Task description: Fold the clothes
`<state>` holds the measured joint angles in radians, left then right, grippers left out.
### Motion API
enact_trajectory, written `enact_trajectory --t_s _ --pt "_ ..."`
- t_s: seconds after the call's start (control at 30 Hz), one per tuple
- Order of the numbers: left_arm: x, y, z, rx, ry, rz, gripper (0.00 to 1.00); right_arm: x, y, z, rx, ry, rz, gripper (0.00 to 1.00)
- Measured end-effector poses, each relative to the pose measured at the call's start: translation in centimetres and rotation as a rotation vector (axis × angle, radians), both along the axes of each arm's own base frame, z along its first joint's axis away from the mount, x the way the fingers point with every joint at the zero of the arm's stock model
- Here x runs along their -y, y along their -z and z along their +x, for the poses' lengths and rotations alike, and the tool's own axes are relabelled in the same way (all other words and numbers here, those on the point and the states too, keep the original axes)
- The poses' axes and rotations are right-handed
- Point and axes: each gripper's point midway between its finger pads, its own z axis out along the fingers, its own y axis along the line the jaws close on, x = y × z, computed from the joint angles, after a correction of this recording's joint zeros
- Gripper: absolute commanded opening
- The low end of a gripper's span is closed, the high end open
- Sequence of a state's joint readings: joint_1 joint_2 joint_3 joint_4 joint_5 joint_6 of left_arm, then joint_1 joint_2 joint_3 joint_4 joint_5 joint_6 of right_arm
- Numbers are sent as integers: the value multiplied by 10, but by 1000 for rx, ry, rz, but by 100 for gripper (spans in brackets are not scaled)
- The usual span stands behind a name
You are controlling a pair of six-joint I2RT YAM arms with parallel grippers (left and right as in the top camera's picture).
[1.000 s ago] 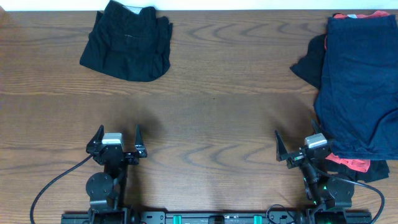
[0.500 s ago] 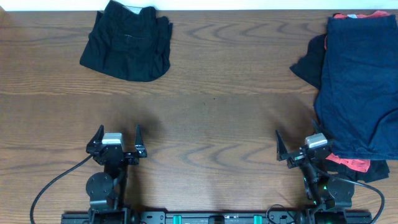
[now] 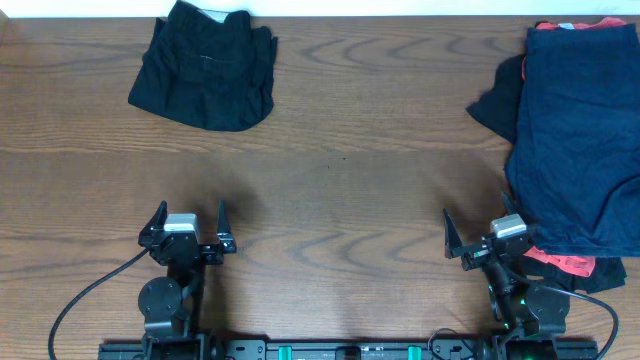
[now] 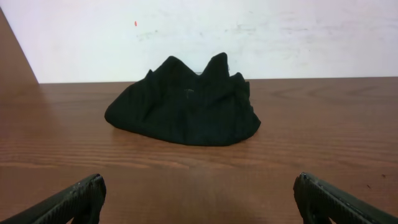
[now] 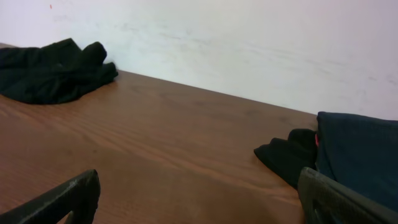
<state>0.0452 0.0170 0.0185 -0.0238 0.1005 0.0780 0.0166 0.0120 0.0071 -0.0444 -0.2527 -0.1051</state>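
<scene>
No movement; clothes pile beside right pincer (spread)

Pretty sure this is a robotics lab bench, not somebody's laundry room. It's one wide wood-grain counter pushed against a plain, scuffed white wall. The left arm and right arm, both small robot arms, sit on a black rail along the front edge. A black cable loops off one base, and green lights glow on the rail. The clothes look laid out like test props: a black piece in one far corner, a navy stack at the opposite side.
</scene>
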Motion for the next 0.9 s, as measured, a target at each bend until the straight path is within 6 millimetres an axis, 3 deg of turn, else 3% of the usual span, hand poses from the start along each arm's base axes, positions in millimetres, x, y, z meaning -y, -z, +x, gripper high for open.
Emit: enact_trajectory --t_s 0.2,0.5,0.7,0.8,0.9 --pt "0 0 0 0 0 -1 98 1 -2 0 10 3 0 99" --pt "0 1 0 -8 -17 -133 98 0 -28 0 114 2 15 99" --pt "1 9 1 -83 -22 -189 98 -2 -28 0 94 -10 76 99" --pt "1 -2 4 -112 -23 -199 98 -4 -23 3 60 -23 90 99" --pt "5 -26 12 -114 -1 -210 98 -5 -26 8 15 -26 93 99"
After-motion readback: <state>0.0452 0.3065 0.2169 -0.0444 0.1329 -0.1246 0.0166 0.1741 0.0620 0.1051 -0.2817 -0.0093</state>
